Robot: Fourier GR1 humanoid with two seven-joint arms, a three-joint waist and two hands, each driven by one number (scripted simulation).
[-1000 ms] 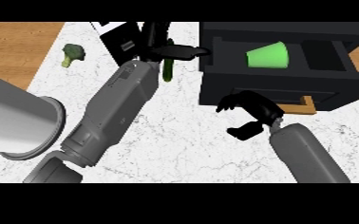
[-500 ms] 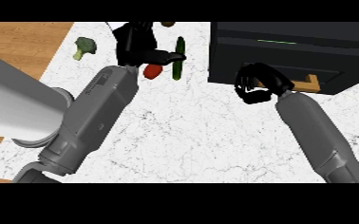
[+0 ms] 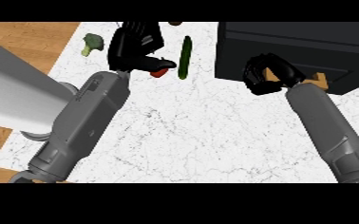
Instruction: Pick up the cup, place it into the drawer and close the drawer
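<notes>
The black drawer unit (image 3: 294, 47) stands at the upper right, and its front looks pushed in. No cup shows anywhere; the green cup is hidden. My right hand (image 3: 270, 73) is against the drawer's front with its fingers curled and nothing in them. Over the counter's upper left my left hand (image 3: 136, 47) is held up, fingers relaxed, thumb sticking out to the right, holding nothing.
A cucumber (image 3: 185, 57) lies upright between the two hands. A small red vegetable (image 3: 158, 73) sits under the left thumb, and a broccoli floret (image 3: 91, 42) lies near the counter's left edge. A grey cylinder (image 3: 21, 99) fills the left side.
One second ago the drawer stood open with the green cup inside. It has since slid shut and the cup is out of sight. My right hand moved up to the drawer's front.
</notes>
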